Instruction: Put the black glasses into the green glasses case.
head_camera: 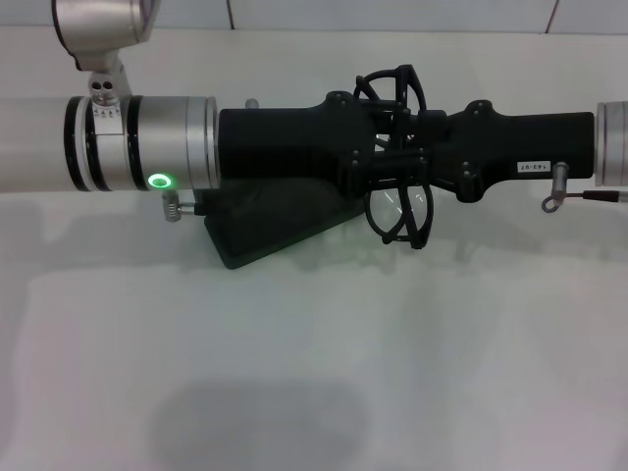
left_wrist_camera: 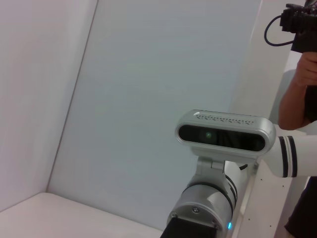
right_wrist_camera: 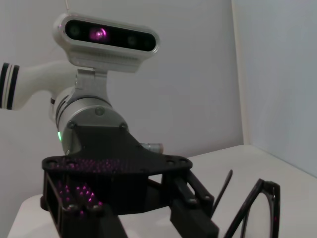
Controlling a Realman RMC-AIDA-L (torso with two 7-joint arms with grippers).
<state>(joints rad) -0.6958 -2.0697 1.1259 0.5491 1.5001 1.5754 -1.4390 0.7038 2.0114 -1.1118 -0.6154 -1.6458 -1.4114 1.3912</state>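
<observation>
Head view: left pincer (head_camera: pixel 378 162) and right pincer (head_camera: pixel 417 157) meet nose to nose above the tabletop (head_camera: pixel 314 363), toward its far edge. The black glasses (head_camera: pixel 400 211) hang between them, one lens below the arms, a temple loop above. Which pincer clamps the frame, I cannot tell. The green glasses case (head_camera: pixel 260 231) lies on the tabletop beneath the left arm, mostly hidden.

Left wrist view: only the right arm's camera housing (left_wrist_camera: pixel 225 134); no glasses.

Right wrist view: left pincer (right_wrist_camera: pixel 193 210) faces the camera, glasses (right_wrist_camera: pixel 255 208) just beside it.

Judgement: a handover; release only once the other grip is firm.
</observation>
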